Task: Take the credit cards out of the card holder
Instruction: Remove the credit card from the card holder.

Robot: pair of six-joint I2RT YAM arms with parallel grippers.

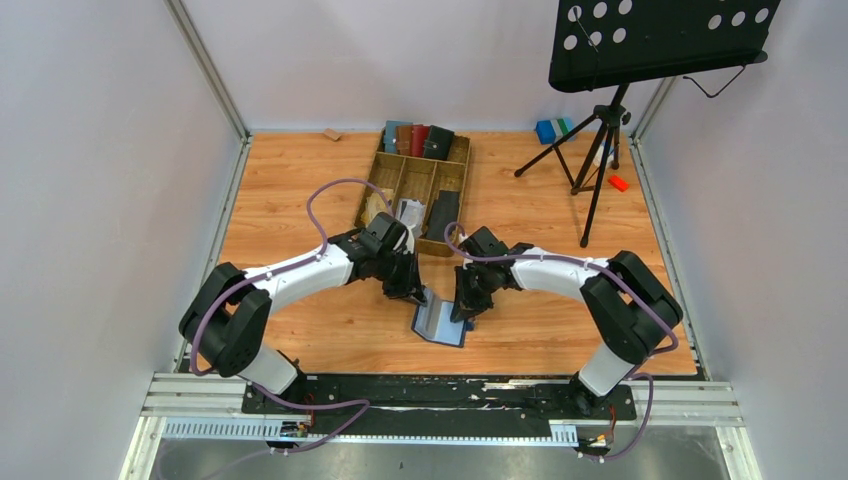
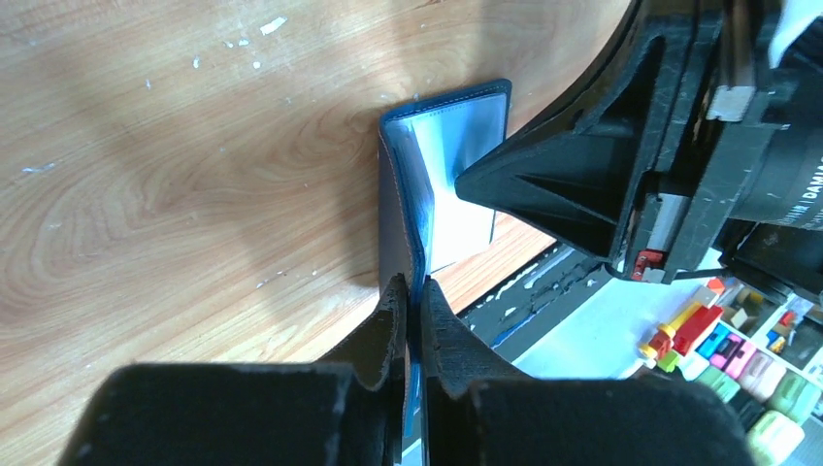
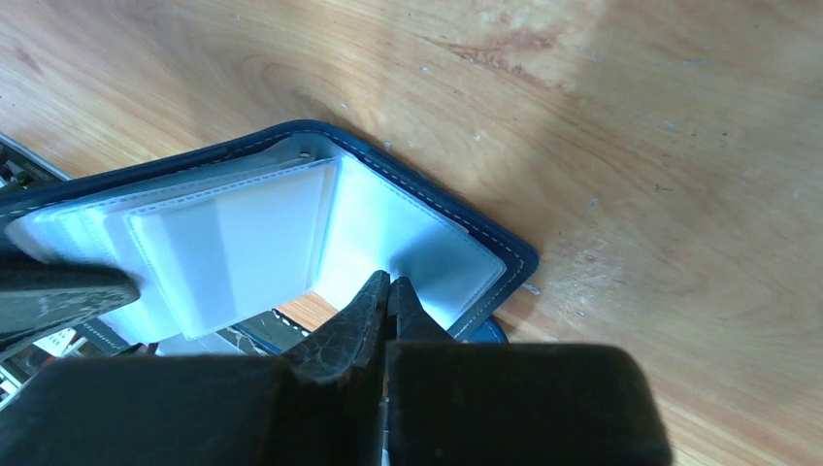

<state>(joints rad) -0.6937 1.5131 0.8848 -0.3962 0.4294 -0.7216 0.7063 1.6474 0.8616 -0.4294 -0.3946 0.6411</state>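
Observation:
The navy-blue card holder [image 1: 440, 322] lies open on the wooden table between my two arms. My left gripper [image 1: 410, 290] is shut on one raised flap of the holder [image 2: 393, 209], whose blue edge is pinched between the jaws [image 2: 412, 287]. My right gripper [image 1: 468, 304] is shut, and its tips [image 3: 388, 282] press on the pale clear pockets [image 3: 233, 243] inside the holder [image 3: 507, 250]. I cannot tell whether credit cards sit in those pockets. A crumpled white-grey item [image 1: 408, 213] and a tan one [image 1: 375, 206] lie in the tray.
A wooden divided tray [image 1: 400, 180] stands behind the holder, with other holders [image 1: 420, 138] upright at its back. A music stand's tripod [image 1: 598, 150] stands at the right rear. Near it are a blue block [image 1: 548, 130] and a small red item [image 1: 618, 182].

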